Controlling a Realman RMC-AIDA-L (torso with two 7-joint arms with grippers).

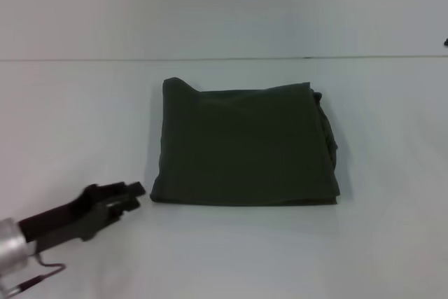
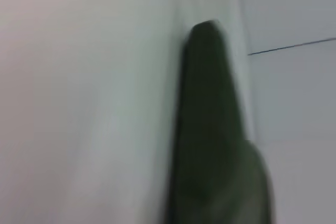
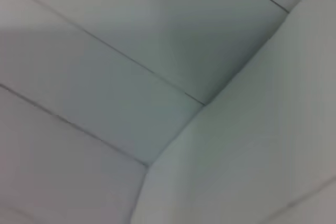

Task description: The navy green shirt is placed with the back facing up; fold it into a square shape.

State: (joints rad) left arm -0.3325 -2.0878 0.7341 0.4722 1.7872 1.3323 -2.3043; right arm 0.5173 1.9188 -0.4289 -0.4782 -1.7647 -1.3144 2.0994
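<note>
The navy green shirt lies folded into a rough square on the white table, its stacked edges showing along the right side. My left gripper hovers just off the shirt's near left corner, apart from the cloth and holding nothing. In the left wrist view the shirt appears as a dark green blurred band on the table. The right gripper is out of view; its wrist camera shows only white panels.
A white wall rises behind the table's far edge. The right wrist view shows white wall panels meeting at a corner. A thin cable loops under my left arm at the near left.
</note>
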